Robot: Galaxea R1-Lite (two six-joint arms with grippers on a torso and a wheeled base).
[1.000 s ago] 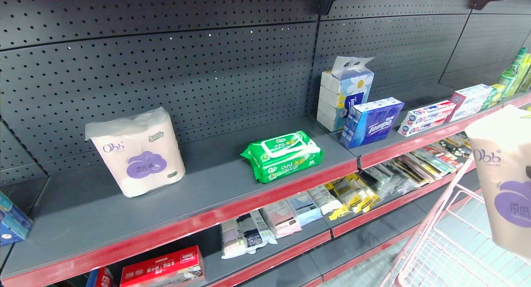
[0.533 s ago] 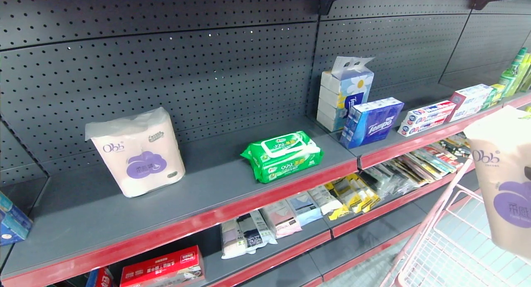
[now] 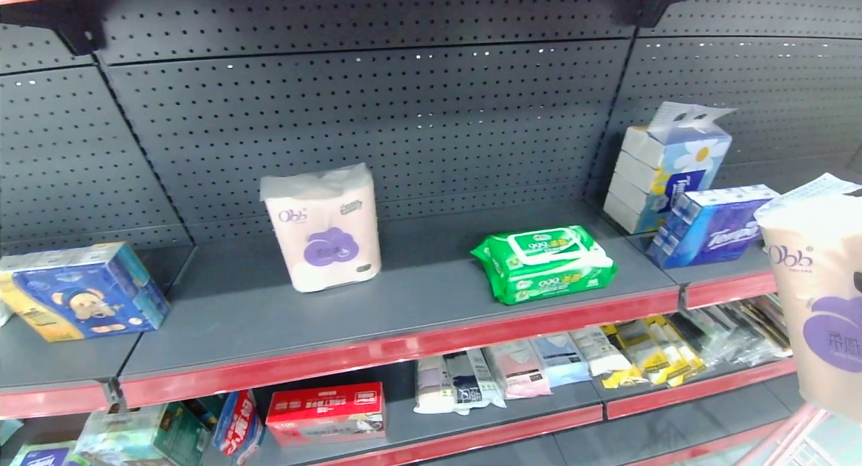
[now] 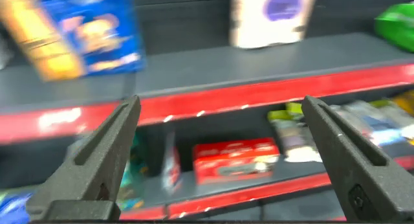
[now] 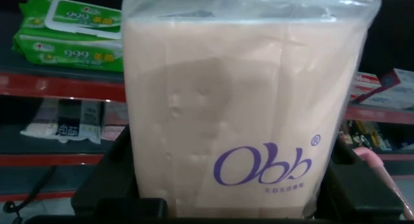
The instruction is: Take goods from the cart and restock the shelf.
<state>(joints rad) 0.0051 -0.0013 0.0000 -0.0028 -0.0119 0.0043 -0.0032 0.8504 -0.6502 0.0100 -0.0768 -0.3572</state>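
A pink toilet paper pack (image 3: 818, 297) with a purple cloud print hangs at the far right of the head view, in front of the shelf. In the right wrist view my right gripper (image 5: 233, 185) is shut on this pack (image 5: 239, 101), one dark finger on each side. A matching toilet paper pack (image 3: 323, 227) stands upright on the grey shelf board (image 3: 404, 297). My left gripper (image 4: 220, 146) is open and holds nothing. It faces the red shelf edge (image 4: 259, 94) lower down.
Green wipes (image 3: 545, 264) lie right of the standing pack. Blue tissue packs (image 3: 707, 223) and a tall tissue stack (image 3: 667, 176) sit further right, a blue box (image 3: 81, 291) at the left. A pink cart rim (image 3: 801, 439) shows at bottom right. Lower shelves hold several goods.
The head camera has turned left, so the whole shelf picture slid to the right. The held pack stays at the right edge, still in my right gripper.
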